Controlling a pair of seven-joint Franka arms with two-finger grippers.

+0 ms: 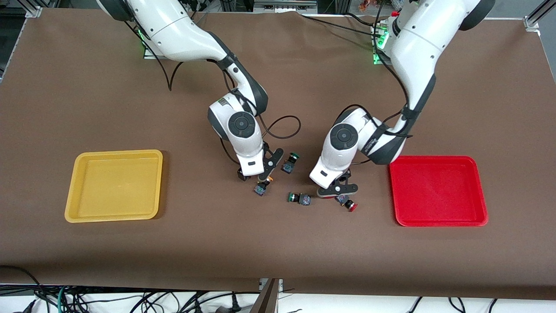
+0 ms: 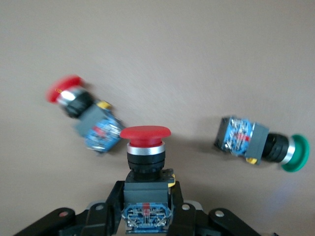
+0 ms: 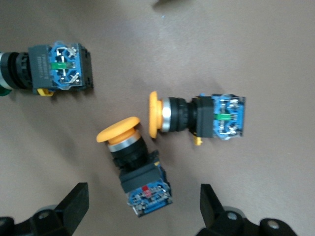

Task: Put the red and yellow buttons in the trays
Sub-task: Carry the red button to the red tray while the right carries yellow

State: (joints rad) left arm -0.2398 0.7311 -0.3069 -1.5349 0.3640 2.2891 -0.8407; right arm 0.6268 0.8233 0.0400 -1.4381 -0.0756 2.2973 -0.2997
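My left gripper (image 1: 336,191) is shut on the dark body of a red button (image 2: 146,189), whose cap points away from the wrist. A second red button (image 2: 83,110) lies on the mat close by; it also shows in the front view (image 1: 349,204). My right gripper (image 3: 142,209) is open and low over the mat, with a yellow button (image 3: 135,164) between its fingers, untouched. A second yellow button (image 3: 197,118) lies on its side next to it. In the front view one yellow button (image 1: 261,188) shows under the right gripper (image 1: 256,176). The yellow tray (image 1: 113,153) and the red tray (image 1: 434,158) hold nothing.
A green-capped button (image 1: 289,163) lies beside the right gripper, also in the right wrist view (image 3: 49,69). Another green-capped button (image 1: 299,198) lies between the two grippers, also in the left wrist view (image 2: 261,145). The brown mat covers the table.
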